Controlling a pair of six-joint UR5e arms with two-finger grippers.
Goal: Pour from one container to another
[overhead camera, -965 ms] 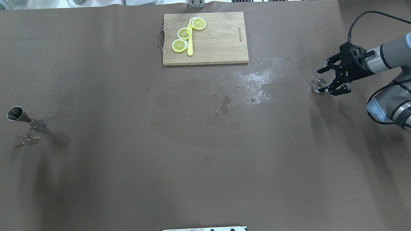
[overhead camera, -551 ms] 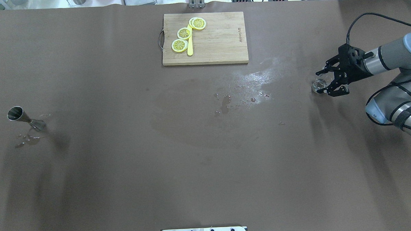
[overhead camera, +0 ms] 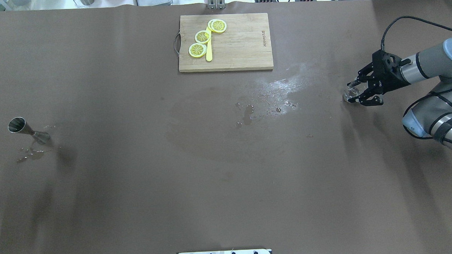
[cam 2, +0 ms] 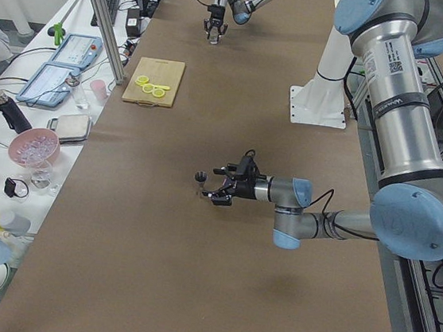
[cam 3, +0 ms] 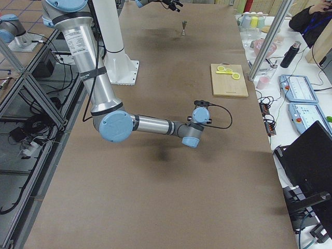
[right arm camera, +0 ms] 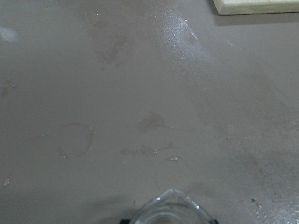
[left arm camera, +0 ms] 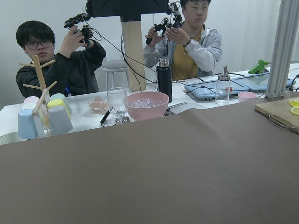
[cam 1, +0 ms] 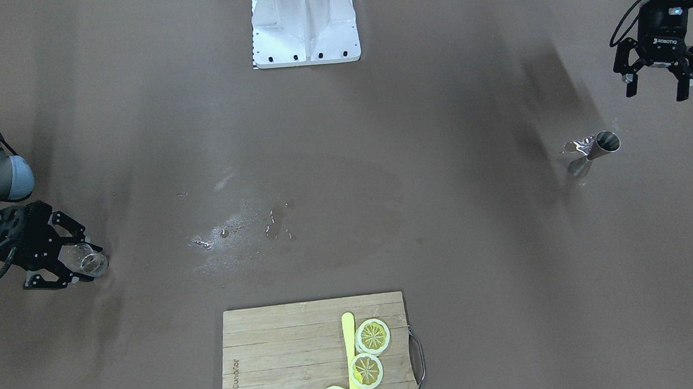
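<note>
worktop (overhead camera: 137,182): covered end to end in a plain brown sheet, white robot base (cam 1: 304,20) bolted at one long edge
wet spots: shiny splash patch (overhead camera: 281,89) near the middle, plus a little puddle (overhead camera: 29,154) right by the jigger
cutting board (overhead camera: 238,44): bamboo, at the far edge, with lemon slices (overhead camera: 202,36) and a yellow utensil (overhead camera: 208,52) on it
beaker (overhead camera: 349,94): out at the right end of the worktop, between the right gripper (overhead camera: 357,92) fingers
right fingers: spread either side of the glass, not clamped on it
jigger (overhead camera: 27,130): standing upright way over at the left end
left gripper (cam 1: 655,93): hanging near the jigger, fingers apart and holding nothing
room: two operators (left arm camera: 196,42) sit behind a white side table (left arm camera: 84,123) with a pink bowl (left arm camera: 145,105), wine glass (left arm camera: 117,100), black flask (left arm camera: 164,81) and pastel mugs (left arm camera: 42,119)
</note>
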